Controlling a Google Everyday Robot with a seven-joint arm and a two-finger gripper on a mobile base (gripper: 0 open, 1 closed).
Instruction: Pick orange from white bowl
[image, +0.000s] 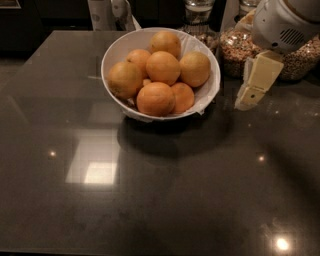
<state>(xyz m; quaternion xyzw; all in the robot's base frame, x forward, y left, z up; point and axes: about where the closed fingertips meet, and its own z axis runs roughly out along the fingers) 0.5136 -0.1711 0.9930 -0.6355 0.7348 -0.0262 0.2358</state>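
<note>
The pincer (252, 85) hangs over the bench (150, 200), nothing visibly in it; whether it is open or closed I cannot tell. One white bowl (112, 55) lies just to its left, holding seven fruits. The orange (195, 69), pale and round with no long axis, sits on the heap's side nearest the pincer. Two grain jars (234, 50) stand behind the pincer.

- Gripper (252, 86), just right of the white bowl (114, 54): the arm housing (287, 22) above it is cut off by the top and right edges.
- Glass jars (235, 50) behind: tops cut off; one is partly hidden by the arm housing.
- Bowl floor: hidden under the piled fruits (162, 67); the lower fruits are partly covered.
- White object (102, 12) at the top edge: cut off, unidentifiable.
</note>
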